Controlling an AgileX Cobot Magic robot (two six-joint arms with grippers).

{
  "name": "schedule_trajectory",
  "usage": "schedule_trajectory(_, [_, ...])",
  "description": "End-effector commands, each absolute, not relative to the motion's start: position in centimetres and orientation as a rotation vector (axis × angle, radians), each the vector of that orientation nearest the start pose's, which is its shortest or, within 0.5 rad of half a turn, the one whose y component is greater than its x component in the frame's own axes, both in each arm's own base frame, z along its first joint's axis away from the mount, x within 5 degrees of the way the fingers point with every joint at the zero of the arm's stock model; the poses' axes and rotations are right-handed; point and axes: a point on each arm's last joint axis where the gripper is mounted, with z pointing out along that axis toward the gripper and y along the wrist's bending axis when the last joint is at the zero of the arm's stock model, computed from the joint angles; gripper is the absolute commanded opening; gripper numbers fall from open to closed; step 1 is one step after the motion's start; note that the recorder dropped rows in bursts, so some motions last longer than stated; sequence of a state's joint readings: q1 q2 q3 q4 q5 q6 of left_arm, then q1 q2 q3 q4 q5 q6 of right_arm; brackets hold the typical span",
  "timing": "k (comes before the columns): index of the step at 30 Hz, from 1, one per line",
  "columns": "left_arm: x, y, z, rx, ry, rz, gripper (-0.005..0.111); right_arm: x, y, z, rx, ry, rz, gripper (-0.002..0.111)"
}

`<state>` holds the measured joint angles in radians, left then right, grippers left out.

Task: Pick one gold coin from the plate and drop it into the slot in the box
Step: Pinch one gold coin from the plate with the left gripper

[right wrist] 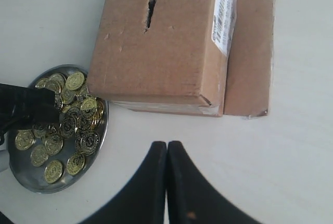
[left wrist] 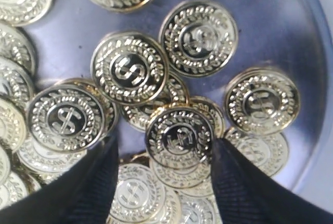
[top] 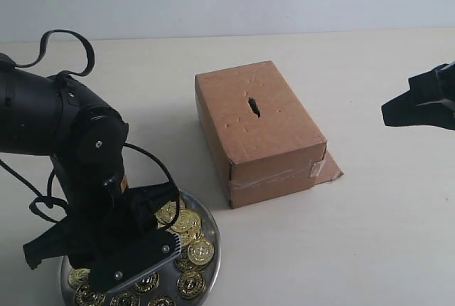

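The silver plate [top: 214, 248] sits at the front left with several gold coins [top: 200, 251] on it. My left gripper [top: 158, 240] is down in the plate. In the left wrist view it [left wrist: 165, 145] is open, its black fingers [left wrist: 93, 182] straddling one gold coin [left wrist: 179, 137] that lies on top of others and touches one finger. The brown cardboard box [top: 259, 132] stands in the middle, its dark slot [top: 253, 107] in the top face. My right gripper [top: 419, 103] hangs at the far right, shut and empty [right wrist: 166, 146]. The right wrist view also shows the box [right wrist: 166, 52], slot [right wrist: 150, 12] and plate [right wrist: 26, 168].
A loose cardboard flap [top: 328, 166] lies flat at the box's base on the side away from the plate. Black cables [top: 67, 35] loop above the left arm. The table top [top: 384, 235] is pale and plain.
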<state>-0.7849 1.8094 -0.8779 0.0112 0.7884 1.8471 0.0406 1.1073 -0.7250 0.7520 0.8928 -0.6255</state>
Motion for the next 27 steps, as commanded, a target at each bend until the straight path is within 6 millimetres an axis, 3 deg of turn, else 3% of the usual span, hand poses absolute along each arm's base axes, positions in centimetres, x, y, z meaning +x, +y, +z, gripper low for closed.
schedule_trajectory(1, [19.73, -19.77, 12.61, -2.987, -0.762, 0.041, 0.052, 19.23, 5.58, 27.87, -0.373, 2.467, 0.702, 0.000])
schedule_trajectory(27, [19.35, -19.39, 11.95, -2.997, -0.764, 0.033, 0.052, 19.23, 5.58, 27.87, -0.373, 2.467, 0.702, 0.000])
